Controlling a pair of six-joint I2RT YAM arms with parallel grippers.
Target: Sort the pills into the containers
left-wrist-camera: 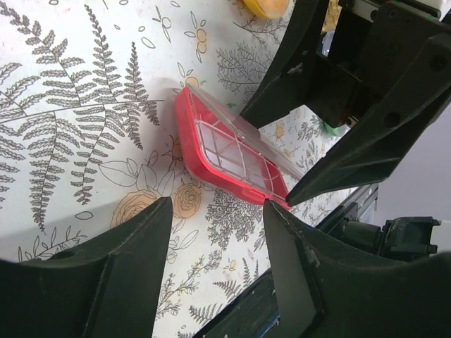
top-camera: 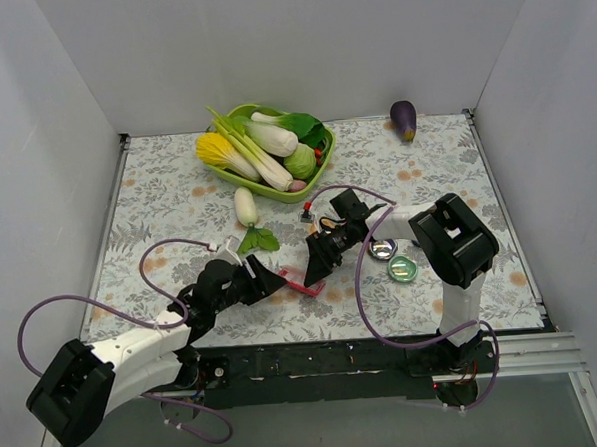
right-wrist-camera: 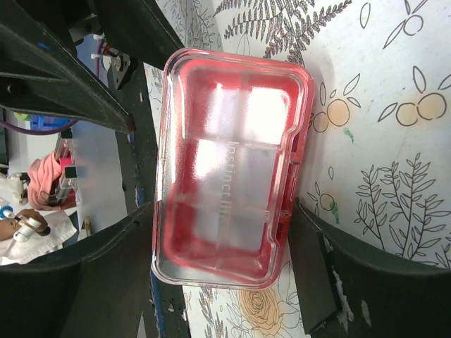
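Right wrist view: the pink container (right-wrist-camera: 225, 176) lies with its lid facing the camera on the table (top-camera: 177, 190), with the right gripper (right-wrist-camera: 224, 218) clamped across its sides. The left gripper (left-wrist-camera: 218, 205) stands spread just short of it. No pills are visible and the compartments appear empty. Sorting is judged not begun.

Top cam overhead from behind; both wrist cams close-up, share pink box (right-wrist-camera: 225, 169)

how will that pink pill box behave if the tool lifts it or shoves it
Likely stiff: the pill box shows moulded walls and dividers. Probably light, being thin, translucent and seemingly empty. Its glossy plastic may slip in a grip, and being flat it should slide, not roll.
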